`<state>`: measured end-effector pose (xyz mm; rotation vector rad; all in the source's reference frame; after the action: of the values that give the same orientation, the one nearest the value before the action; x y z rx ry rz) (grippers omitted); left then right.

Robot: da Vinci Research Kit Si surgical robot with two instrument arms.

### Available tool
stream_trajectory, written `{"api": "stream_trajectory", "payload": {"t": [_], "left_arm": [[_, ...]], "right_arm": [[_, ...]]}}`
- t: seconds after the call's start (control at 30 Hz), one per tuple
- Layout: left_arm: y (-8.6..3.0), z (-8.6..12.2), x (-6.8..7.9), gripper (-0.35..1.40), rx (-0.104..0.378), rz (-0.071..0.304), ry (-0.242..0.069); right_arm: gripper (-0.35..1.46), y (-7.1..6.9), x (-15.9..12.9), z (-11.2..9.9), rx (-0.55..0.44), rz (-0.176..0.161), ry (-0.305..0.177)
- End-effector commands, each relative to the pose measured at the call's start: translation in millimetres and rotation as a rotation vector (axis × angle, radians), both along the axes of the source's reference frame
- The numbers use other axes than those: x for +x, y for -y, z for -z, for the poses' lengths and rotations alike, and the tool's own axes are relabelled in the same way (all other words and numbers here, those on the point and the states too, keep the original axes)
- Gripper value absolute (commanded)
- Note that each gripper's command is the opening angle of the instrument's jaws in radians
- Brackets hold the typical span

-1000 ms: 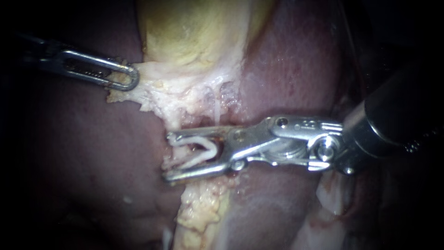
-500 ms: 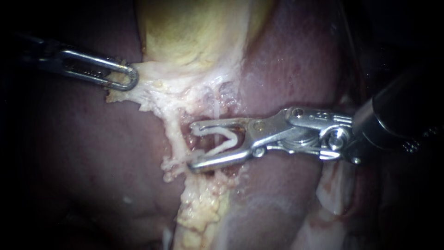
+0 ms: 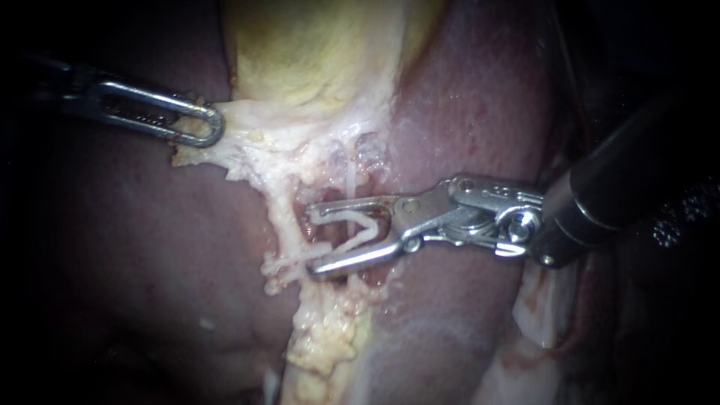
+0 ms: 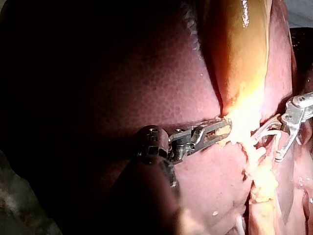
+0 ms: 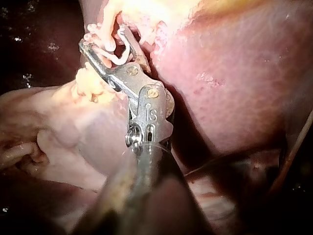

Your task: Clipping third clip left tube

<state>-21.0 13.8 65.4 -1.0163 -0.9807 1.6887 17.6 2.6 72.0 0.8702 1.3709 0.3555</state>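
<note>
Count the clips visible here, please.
1. The clip sits between the right tool's jaws, which touch it from both sides, below the gallbladder. More clips may be hidden under tissue.

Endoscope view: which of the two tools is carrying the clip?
The right tool, entering from the right, holds a white clip between wide-spread jaws; the left tool grips pale tissue instead.

White clip [image 3: 360, 236], open V-shape
</note>
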Motion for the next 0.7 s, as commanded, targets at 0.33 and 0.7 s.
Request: {"api": "stream_trajectory", "payload": {"t": [0.33,0.7], "left_arm": [[0.0,0.0,0.0,-0.35,0.0,0.0,0.0],[0.0,0.0,-0.1,-0.35,0.0,0.001,-0.001]], "right_arm": [[0.47,-0.1,4.1,0.2,0.006,-0.024,-0.019],[0.47,0.2,5.8,0.5,0.017,-0.035,-0.015]]}}
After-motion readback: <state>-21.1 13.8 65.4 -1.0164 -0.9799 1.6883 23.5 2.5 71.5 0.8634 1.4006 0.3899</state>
